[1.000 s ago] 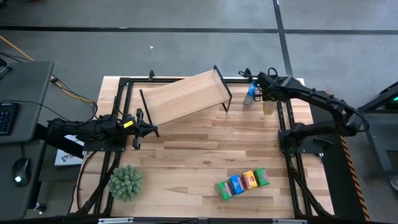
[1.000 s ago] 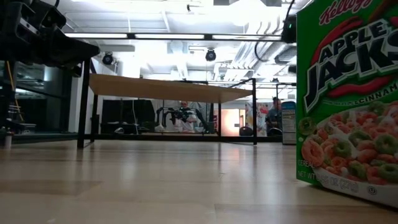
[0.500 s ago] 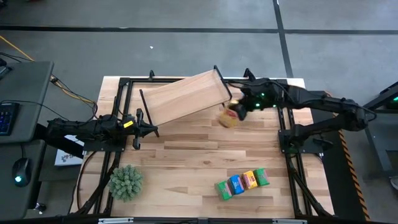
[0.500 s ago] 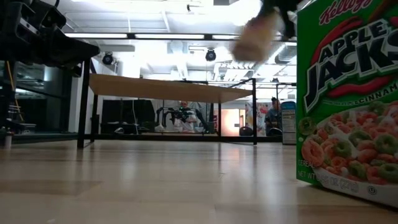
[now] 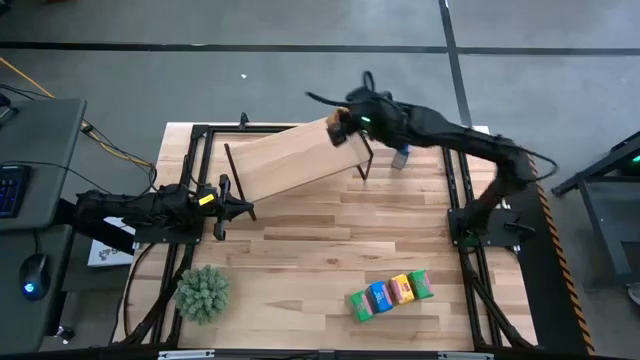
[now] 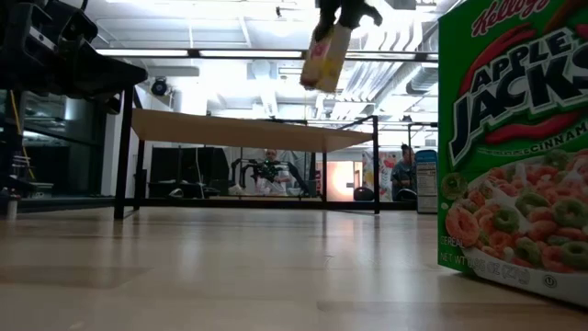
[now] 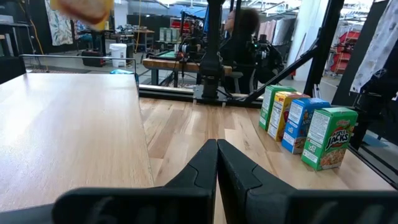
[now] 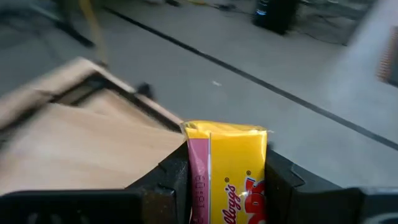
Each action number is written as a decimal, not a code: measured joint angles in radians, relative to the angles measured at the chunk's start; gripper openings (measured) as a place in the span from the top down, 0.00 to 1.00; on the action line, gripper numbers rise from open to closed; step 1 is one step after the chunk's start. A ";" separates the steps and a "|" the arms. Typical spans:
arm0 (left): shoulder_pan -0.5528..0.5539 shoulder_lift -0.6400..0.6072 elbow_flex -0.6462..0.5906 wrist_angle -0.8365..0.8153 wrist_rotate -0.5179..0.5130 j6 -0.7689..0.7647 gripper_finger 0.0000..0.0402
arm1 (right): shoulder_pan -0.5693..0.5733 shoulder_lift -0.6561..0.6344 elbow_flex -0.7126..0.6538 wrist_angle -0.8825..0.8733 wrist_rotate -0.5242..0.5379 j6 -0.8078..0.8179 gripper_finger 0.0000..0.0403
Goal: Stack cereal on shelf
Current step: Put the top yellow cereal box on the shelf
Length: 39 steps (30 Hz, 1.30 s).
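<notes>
A yellow cereal carton [image 8: 233,168] sits in my right gripper [image 8: 227,183], which is shut on it high over the far right corner of the sloped light-wood shelf [image 5: 295,155]. In the low view the carton [image 6: 326,55] hangs under the gripper [image 6: 338,20], well above the shelf plank [image 6: 248,131]. A blue carton [image 5: 402,155] stands on the table right of the shelf. A row of several cartons [image 5: 390,293] stands near the front right. My left gripper [image 5: 245,210] waits shut at the table's left, level, by the shelf's near left leg. My right gripper pinches the yellow carton between its two fingers [image 8: 171,180], one on the pink narrow side [image 8: 198,180] and one on the opposite side. The fingers slant down from the table's right. The carton juts out past the fingertips, tilted, clear of shelf and table.
A spiky green plant [image 5: 203,291] stands at the near left. The green Apple Jacks carton [image 6: 514,147] fills the low view's right side. The shelf's black legs [image 5: 365,165] and the black frame rails run along the table's edges. Bare tabletop [image 5: 320,250] lies between shelf and carton row.
My right gripper has swung from the far right corner beside the blue carton toward the table's left and upward, carrying the yellow carton off the table to above the shelf's far right corner. The gripper has tipped and rolled on the way, and the carton has turned with it.
</notes>
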 joint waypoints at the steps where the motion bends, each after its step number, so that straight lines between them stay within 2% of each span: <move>1: 0.000 0.000 0.000 0.000 0.000 0.000 0.99 | -0.013 0.047 0.052 -0.042 0.008 0.001 0.70; 6: 0.000 0.000 0.000 0.000 0.000 0.000 0.99 | -0.079 0.244 0.249 -0.180 -0.034 -0.001 0.70; 12: 0.000 0.000 0.000 0.000 0.000 0.000 0.99 | -0.131 0.390 0.366 -0.233 -0.056 -0.094 0.70; 16: 0.000 0.000 0.000 0.000 0.000 0.000 0.99 | -0.151 0.407 0.375 -0.232 -0.058 -0.097 0.70; 20: 0.000 0.000 0.000 0.000 0.000 0.000 0.99 | -0.171 0.406 0.373 -0.254 -0.063 -0.022 0.70; 26: 0.000 0.000 0.000 0.000 0.000 0.000 0.99 | -0.215 0.403 0.373 -0.262 -0.173 0.029 0.70; 33: 0.000 0.000 0.000 0.000 0.000 0.000 0.99 | -0.228 0.403 0.373 -0.272 -0.194 0.031 0.70; 39: 0.000 0.000 0.000 0.000 0.000 0.000 0.99 | -0.228 0.405 0.381 -0.288 -0.209 0.035 0.61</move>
